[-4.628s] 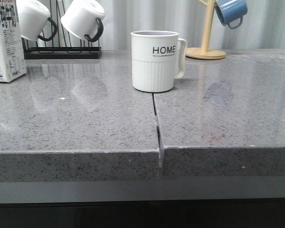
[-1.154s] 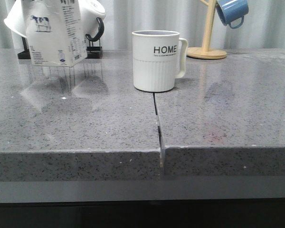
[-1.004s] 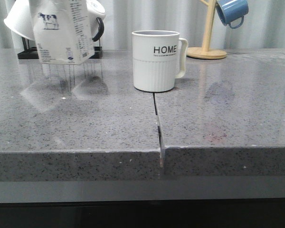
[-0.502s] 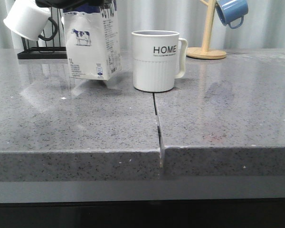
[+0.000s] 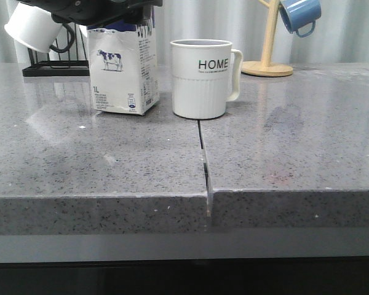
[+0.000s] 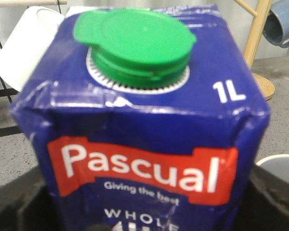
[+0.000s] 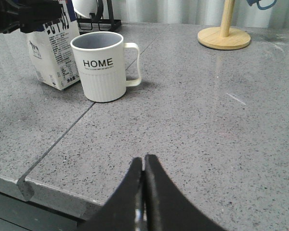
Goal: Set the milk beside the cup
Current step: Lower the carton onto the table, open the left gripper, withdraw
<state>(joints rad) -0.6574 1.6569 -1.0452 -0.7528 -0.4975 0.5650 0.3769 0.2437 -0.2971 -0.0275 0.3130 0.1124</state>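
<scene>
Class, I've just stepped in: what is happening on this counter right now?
The left gripper is letting go of the milk carton's top and has set it upright on the grey counter, just left of the white HOME cup, with a small gap between them. The right gripper is shut on nothing and hangs near the counter's front edge, away from both.

Milk (image 5: 124, 70) stands on the counter (image 5: 111, 166) just left of the cup (image 5: 202, 78), apart from it. Mug rack (image 5: 55, 69) behind-left of the cup; wooden stand (image 5: 268, 64) behind-right.
</scene>
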